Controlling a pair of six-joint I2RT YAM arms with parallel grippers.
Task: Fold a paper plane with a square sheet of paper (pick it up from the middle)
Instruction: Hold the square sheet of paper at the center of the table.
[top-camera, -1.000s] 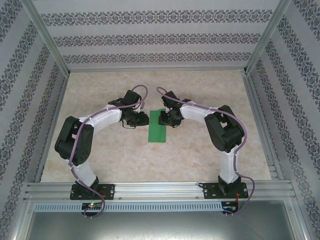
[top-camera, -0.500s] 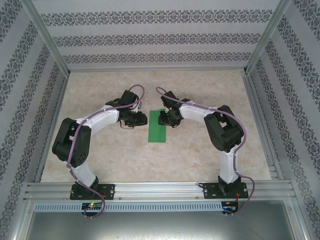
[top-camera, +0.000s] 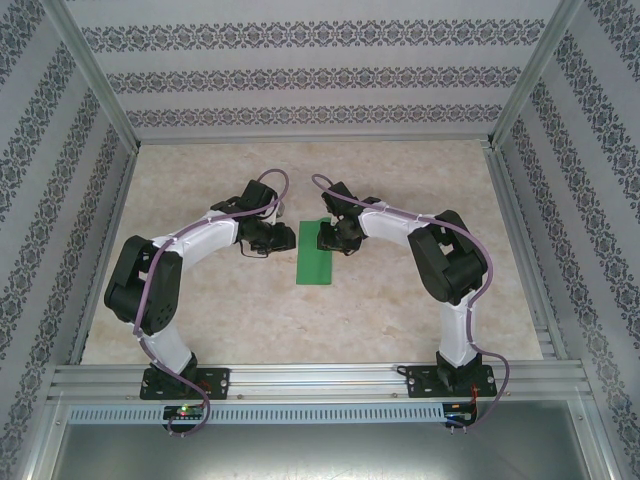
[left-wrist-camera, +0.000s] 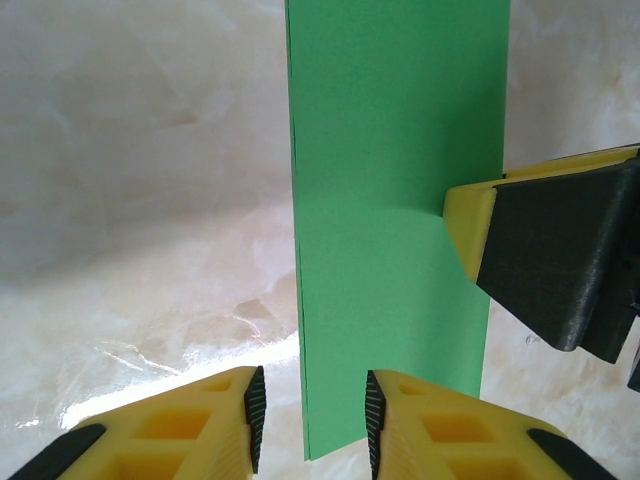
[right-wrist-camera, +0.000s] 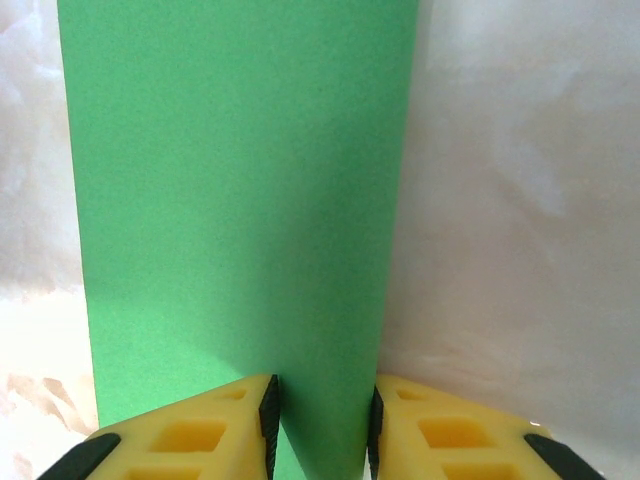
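Mid-frame, my left gripper (left-wrist-camera: 306, 415) and right gripper (right-wrist-camera: 322, 420) hover slightly parted over the folded bright-green paper sheet (top-camera: 316, 265). Dragging it could skew the fold.

Lab test cell. I sit bolted to an aluminium-profile rail (top-camera: 320, 380); patterned wallpaper panels (top-camera: 320, 75) box in my marble-look table (top-camera: 300, 320).

Sheet of paper (top-camera: 316, 265) flat on table (top-camera: 250, 310); left tool (top-camera: 290, 238) at its left edge; right tool (top-camera: 323, 236) over its right edge
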